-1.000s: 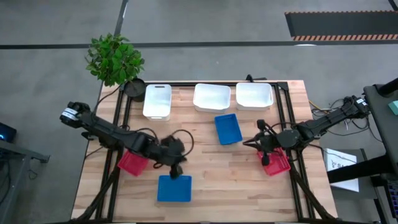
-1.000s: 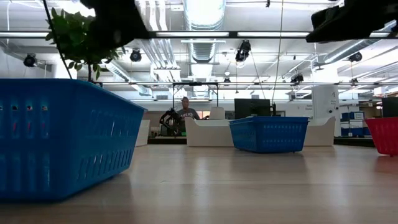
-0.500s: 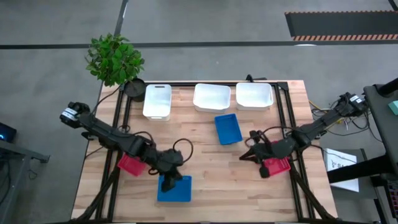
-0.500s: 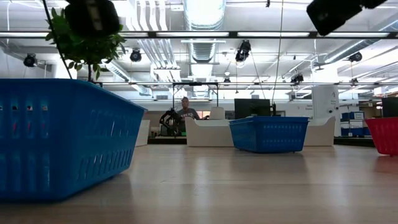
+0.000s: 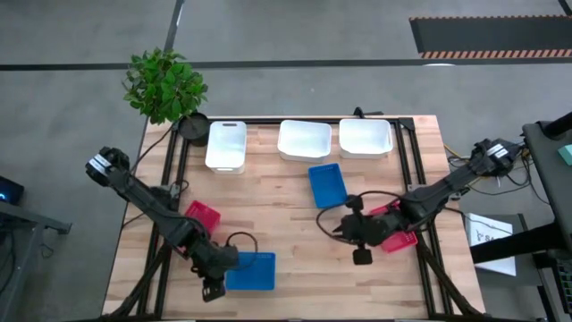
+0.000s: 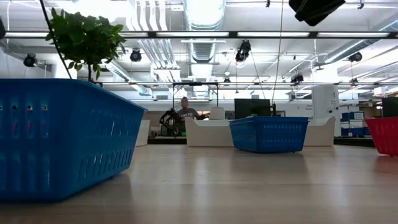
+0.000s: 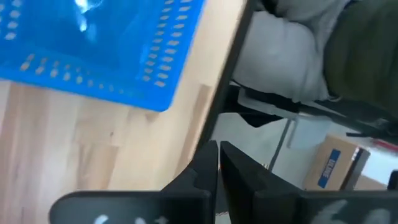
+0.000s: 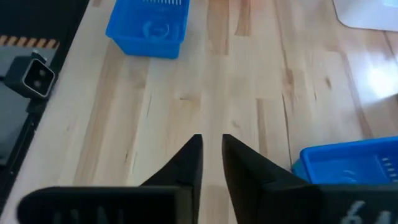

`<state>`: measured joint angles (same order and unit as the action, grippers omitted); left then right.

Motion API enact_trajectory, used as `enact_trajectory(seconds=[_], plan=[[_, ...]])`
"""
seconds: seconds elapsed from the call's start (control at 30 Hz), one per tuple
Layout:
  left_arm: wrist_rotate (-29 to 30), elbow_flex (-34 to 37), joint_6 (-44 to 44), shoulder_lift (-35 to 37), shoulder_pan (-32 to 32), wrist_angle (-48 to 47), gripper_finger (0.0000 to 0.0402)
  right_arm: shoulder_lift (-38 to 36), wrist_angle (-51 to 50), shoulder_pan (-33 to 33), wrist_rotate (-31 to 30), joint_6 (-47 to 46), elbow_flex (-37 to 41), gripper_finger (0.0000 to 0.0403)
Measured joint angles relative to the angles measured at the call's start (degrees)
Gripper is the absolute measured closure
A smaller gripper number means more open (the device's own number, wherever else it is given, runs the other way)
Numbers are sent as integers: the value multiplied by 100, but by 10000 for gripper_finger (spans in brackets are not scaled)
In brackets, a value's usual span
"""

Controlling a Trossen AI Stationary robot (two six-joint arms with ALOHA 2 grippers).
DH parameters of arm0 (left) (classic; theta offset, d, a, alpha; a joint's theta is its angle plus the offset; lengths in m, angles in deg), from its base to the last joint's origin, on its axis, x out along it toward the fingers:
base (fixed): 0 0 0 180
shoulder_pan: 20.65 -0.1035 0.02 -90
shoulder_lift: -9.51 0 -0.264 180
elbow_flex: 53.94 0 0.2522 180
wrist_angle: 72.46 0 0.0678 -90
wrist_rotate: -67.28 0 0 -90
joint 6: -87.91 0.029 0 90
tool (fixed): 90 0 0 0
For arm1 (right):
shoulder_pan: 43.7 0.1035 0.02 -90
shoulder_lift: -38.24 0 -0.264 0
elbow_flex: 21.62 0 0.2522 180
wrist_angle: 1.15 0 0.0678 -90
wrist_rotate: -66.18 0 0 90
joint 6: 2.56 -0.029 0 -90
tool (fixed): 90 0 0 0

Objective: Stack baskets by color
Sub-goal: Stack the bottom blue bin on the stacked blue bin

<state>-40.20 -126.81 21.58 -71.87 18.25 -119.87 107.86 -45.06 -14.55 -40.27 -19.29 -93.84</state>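
Note:
A blue basket [image 5: 251, 271] stands near the table's near edge, and a second blue one [image 5: 328, 185] sits at the middle. A red basket [image 5: 202, 216] lies at the left, another red one [image 5: 394, 236] at the right under my right arm. Three white baskets [image 5: 226, 145] [image 5: 305, 139] [image 5: 365, 137] line the far edge. My left gripper [image 5: 211, 288] hangs shut by the near blue basket's left near corner [image 7: 155, 102], over the table's near edge. My right gripper [image 5: 342, 229] hovers slightly open above bare wood [image 8: 211, 93], left of the right red basket.
A dark pot with a green plant [image 5: 165, 85] stands at the far left corner. Black frame rails [image 5: 404, 170] run along the table's sides. Bare wood [image 5: 295, 241] lies between the near blue basket and my right gripper. A person [image 6: 185, 109] sits far behind the table.
My left gripper has swung from over the near blue basket's far edge toward the table's near edge, ending beside the basket's left near corner, and has turned. My right gripper has drawn away from the right red basket toward the table's middle. No basket has shifted.

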Motion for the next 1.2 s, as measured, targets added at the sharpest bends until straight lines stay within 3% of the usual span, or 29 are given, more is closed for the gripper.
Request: enact_trajectory(seconds=[0.27,0.63,0.83,0.97,1.1,1.2], plan=[[236,570,-92,0,-83,13,401,280,-299,-2,-2,96,-186,302],[694,992,-335,0,-513,16,401,289,-251,-2,-3,-148,147,287],[1076,971,-63,0,-745,10,401,294,306,-104,-5,-550,274,278],[1137,913,111,59,-757,-29,401,375,1210,-153,-216,-287,416,271],[1914,805,576,97,-749,-39,401,750,2045,-181,-380,249,365,270],[3481,721,1483,158,-624,140,401,1157,2427,-209,-461,590,112,270]])
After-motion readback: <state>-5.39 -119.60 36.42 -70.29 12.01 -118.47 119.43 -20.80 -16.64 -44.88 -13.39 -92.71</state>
